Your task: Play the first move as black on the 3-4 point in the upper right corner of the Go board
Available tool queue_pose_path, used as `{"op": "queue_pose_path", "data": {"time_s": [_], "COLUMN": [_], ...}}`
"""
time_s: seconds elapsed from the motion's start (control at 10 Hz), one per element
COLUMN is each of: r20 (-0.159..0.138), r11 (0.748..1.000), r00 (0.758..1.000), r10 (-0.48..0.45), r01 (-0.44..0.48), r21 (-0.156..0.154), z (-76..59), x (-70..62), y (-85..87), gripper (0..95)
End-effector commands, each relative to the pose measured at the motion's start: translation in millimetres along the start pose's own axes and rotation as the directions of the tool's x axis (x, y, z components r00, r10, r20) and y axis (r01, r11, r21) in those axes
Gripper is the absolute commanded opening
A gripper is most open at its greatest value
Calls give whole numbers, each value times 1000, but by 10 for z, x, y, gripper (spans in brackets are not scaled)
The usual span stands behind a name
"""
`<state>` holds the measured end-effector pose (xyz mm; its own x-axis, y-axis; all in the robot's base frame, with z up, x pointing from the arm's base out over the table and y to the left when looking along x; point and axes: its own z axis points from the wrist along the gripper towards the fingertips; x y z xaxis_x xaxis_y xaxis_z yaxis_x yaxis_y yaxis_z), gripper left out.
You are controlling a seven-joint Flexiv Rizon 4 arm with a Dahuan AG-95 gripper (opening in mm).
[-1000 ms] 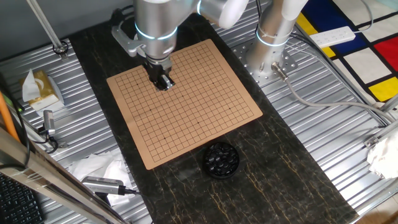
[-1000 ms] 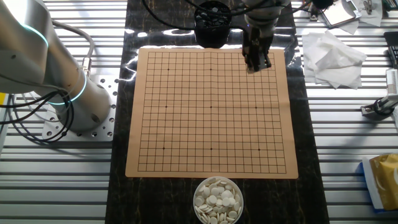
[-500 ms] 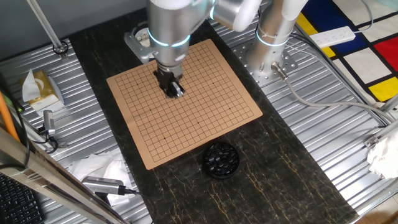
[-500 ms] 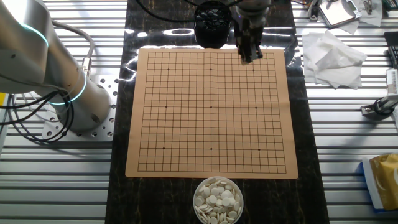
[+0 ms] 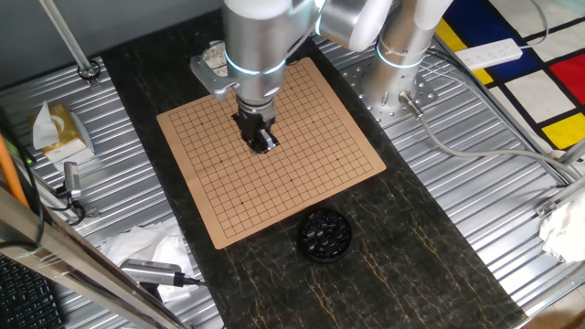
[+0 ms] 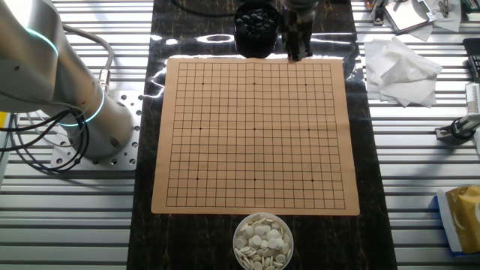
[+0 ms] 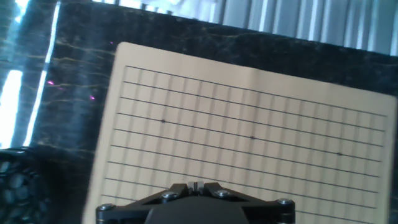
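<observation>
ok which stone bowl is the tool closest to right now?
The black bowl of black stones, at the board's far edge. The tool hangs over the board; the white-stone bowl sits past the opposite edge.

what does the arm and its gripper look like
The arm is built of thick silver-grey cylindrical links with a glowing cyan ring around a joint. A grey flange sits below it. The gripper is small and black, with two slim dark fingers tipped in lighter metal. No markings are legible.
</observation>
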<state>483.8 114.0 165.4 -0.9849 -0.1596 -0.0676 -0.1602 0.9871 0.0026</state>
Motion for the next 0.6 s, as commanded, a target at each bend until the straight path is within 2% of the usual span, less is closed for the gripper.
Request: {"op": "queue_pose_path", "data": {"time_s": [0.1,0.2,0.4,0.6], "r20": [-34,-40,-34,-33], "r11": [998,991,983,984], "r00": [999,999,999,999], "r10": [-8,-36,-28,-28], "r01": [10,41,33,33], "r21": [69,128,180,173], "z": [45,108,187,183], "x": [-39,-12,-3,-3], "y": [14,-15,-30,-30], "gripper": [0,0,0,0]}}
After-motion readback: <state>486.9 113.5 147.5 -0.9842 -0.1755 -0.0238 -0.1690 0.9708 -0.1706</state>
